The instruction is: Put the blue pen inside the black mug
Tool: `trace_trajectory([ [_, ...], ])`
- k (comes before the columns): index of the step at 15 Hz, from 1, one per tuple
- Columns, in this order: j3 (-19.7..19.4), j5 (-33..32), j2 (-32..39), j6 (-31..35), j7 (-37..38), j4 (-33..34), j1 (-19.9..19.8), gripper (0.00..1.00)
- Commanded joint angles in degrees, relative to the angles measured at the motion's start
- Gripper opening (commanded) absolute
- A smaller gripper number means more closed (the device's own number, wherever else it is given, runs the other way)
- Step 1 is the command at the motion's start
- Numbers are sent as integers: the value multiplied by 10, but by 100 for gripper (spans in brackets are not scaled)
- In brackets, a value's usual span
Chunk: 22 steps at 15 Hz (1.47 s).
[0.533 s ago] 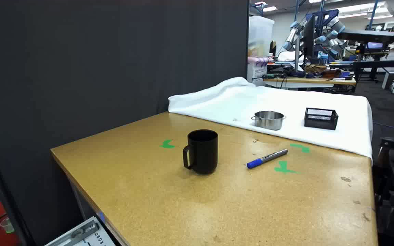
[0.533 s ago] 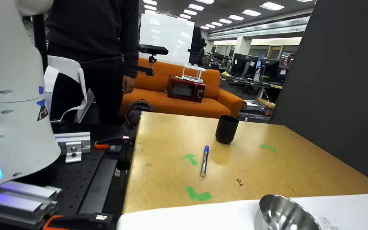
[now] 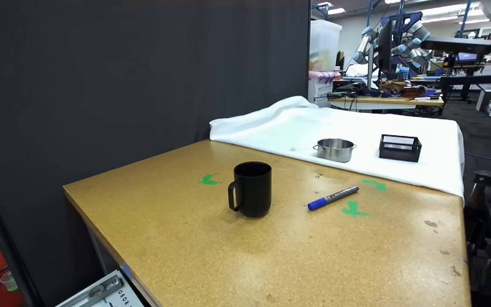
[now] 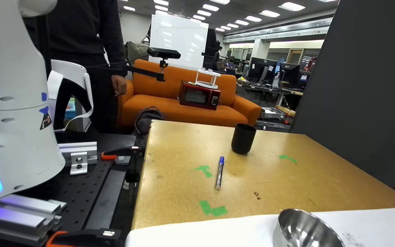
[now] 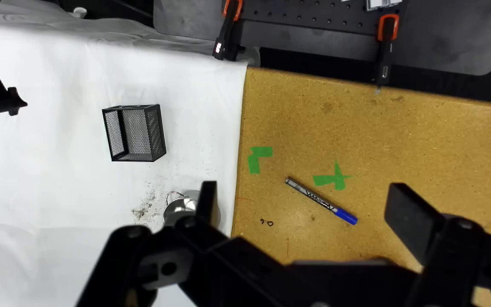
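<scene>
The blue pen is a marker with a grey barrel and blue cap. It lies flat on the wooden table in both exterior views (image 3: 333, 198) (image 4: 219, 173) and in the wrist view (image 5: 321, 201). The black mug stands upright on the table in both exterior views (image 3: 252, 190) (image 4: 243, 139), near the pen's cap end and apart from it. In the wrist view the mug is mostly or wholly hidden behind the gripper body. My gripper (image 5: 305, 202) is open and empty, high above the table, with the pen showing between its fingers. The exterior views do not show the gripper.
A metal bowl (image 3: 335, 150) and a black mesh box (image 3: 400, 148) stand on the white cloth (image 3: 288, 128) beside the wooden table (image 3: 335, 256). Green tape marks (image 3: 352, 209) lie near the pen. A dark partition (image 4: 358, 103) borders the table. Clamps (image 5: 385, 51) sit along the base edge.
The person in the background has moved to the left in an exterior view. The pen, the mug and the visible arm base have not moved.
</scene>
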Motion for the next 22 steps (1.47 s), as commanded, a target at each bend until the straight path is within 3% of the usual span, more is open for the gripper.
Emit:
trace_trajectory([
  [1,-8,-13,6,-4,0,0,15,100],
  [9,-29,-24,24,58,-82,-39,63,100],
  [16,-74,19,200,219,-160,-39,87,100],
  [22,-76,26,320,360,-275,-23,115,100],
])
